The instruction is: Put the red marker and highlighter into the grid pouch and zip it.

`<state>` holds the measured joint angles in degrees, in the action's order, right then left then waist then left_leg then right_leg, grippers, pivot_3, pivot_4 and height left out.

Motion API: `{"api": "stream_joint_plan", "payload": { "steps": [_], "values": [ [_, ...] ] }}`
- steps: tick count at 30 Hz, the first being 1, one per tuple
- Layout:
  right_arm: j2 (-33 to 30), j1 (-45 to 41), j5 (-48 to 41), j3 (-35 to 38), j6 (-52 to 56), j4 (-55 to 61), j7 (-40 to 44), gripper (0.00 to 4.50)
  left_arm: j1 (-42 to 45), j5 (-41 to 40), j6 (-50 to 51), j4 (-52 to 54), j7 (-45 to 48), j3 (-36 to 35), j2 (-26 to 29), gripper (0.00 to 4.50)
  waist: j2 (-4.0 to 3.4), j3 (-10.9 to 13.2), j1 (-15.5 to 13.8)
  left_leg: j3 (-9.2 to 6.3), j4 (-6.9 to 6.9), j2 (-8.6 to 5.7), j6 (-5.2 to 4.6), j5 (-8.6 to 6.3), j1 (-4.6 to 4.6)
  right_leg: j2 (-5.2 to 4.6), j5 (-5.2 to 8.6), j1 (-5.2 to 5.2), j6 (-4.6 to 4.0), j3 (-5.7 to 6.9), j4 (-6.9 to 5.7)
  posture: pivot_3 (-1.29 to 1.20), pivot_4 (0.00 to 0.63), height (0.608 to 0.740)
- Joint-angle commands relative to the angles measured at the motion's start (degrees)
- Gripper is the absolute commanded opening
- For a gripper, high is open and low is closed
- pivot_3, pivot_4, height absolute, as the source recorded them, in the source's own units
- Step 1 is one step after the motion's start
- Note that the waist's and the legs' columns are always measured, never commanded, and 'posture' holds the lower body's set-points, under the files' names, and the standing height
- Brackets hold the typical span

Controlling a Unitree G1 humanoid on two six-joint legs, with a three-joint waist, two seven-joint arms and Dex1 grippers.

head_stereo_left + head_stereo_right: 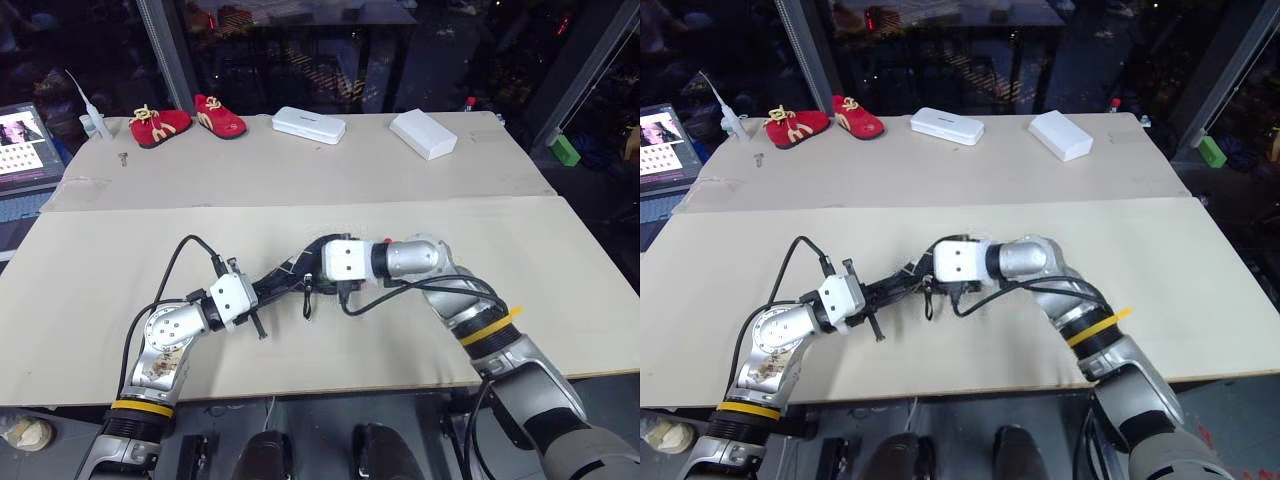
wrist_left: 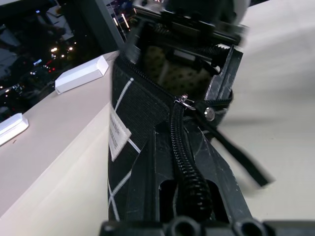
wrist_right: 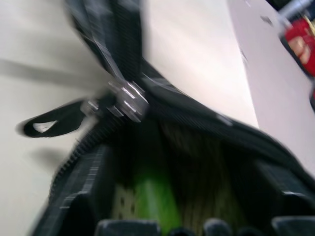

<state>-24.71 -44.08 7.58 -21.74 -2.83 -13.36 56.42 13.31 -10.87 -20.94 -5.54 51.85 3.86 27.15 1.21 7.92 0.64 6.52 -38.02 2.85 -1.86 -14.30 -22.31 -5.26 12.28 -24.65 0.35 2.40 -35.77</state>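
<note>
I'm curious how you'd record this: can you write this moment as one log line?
left gripper: shut on grid pouch | right gripper: at pouch mouth | highlighter: inside | zipper: part open

We seem to be in a lab or test room at night; a beige table point(image 1: 560, 260) stands against dark glass panels point(image 1: 300, 50) showing scattered lights; a lit laptop point(image 1: 25, 145) sits just off its far left corner.

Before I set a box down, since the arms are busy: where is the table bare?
Bare: the table's left and right ends and the strip before the shoes and white boxes. Crowded: the middle, where both grippers meet at the pouch.
</note>
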Motion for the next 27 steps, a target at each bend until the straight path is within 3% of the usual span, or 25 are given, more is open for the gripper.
{"api": "stream_joint_plan", "payload": {
  "steps": [1,6,9,27],
  "values": [
    [-4.99,0.65,-9.79,8.14,4.22,3.20,6.41,3.73,-0.24,-0.45,-0.27,2.36,-0.57,-0.28,0.17,0.00,0.00,0.00,-0.20,0.00,0.00,0.00,0.00,0.00,0.00,0.00,0.00,0.00,0.00,0.00,0.00,0.00,0.150,0.740],
    [-12.47,3.83,-23.01,15.90,15.34,3.52,17.20,3.73,-0.48,-0.43,-0.36,2.15,-0.96,-0.36,0.14,0.00,0.00,0.00,-0.49,-0.07,0.00,0.02,-0.06,-0.04,0.00,-0.05,0.00,0.04,0.00,0.00,0.08,0.00,0.150,0.740],
    [-12.52,1.31,-24.20,18.94,15.56,-2.46,15.39,3.73,-0.52,-0.37,-0.37,2.01,-1.23,-0.37,0.05,0.00,0.01,0.00,-0.11,-0.08,0.00,0.01,-0.06,-0.04,0.08,-0.03,-0.02,0.05,-0.03,-0.04,0.05,0.00,0.150,0.740],
    [-5.17,-15.36,-0.68,4.37,-18.00,-42.95,13.13,3.73,-2.92,0.78,-0.14,3.46,-4.79,-1.78,0.69,0.00,-0.04,0.03,0.34,0.13,0.03,0.01,-0.05,-0.03,0.17,-0.01,-0.01,0.11,-0.06,-0.08,0.03,0.00,0.150,0.740]
  ]
}}
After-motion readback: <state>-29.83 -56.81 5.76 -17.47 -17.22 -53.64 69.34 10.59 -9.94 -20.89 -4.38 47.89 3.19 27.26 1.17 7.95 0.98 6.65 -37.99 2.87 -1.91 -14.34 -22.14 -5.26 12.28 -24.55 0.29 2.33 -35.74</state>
